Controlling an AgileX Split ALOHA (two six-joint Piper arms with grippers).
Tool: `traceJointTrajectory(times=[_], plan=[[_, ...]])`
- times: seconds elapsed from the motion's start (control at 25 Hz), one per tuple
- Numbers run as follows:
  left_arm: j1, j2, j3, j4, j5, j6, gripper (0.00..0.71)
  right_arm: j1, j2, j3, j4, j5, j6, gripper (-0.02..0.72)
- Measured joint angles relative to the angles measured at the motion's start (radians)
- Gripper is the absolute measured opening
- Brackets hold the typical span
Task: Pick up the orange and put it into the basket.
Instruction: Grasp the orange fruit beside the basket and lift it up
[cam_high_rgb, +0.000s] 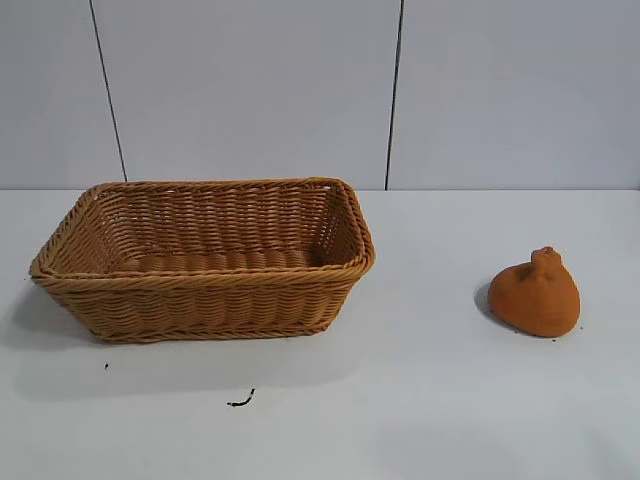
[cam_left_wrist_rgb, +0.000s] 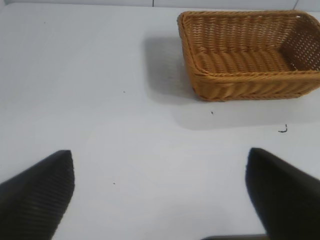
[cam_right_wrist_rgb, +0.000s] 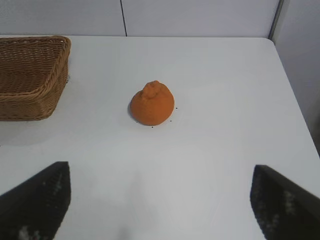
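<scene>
Well apart on the table (cam_high_rgb: 420, 400): orange (cam_high_rgb: 536, 294) and basket (cam_high_rgb: 205, 258); both grippers' jaws wide open.

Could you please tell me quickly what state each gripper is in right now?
Left gripper: open, holding nothing, back from the basket.
Right gripper: open, holding nothing, short of the orange.
</scene>
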Motion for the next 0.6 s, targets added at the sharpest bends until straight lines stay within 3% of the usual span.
traceJointTrajectory(times=[0.16, 0.44, 0.6], plan=[[0.000, 0.000, 0.000, 0.000, 0.000, 0.000, 0.666, 0.000, 0.261, -0.110, 0.005, -0.001, 0.014, 0.673], [0.000, 0.000, 0.000, 0.000, 0.000, 0.000, 0.666, 0.000, 0.759, -0.391, 0.083, -0.003, 0.030, 0.673], [0.000, 0.000, 0.000, 0.000, 0.000, 0.000, 0.666, -0.001, 1.018, -0.569, 0.116, 0.000, -0.001, 0.673]])
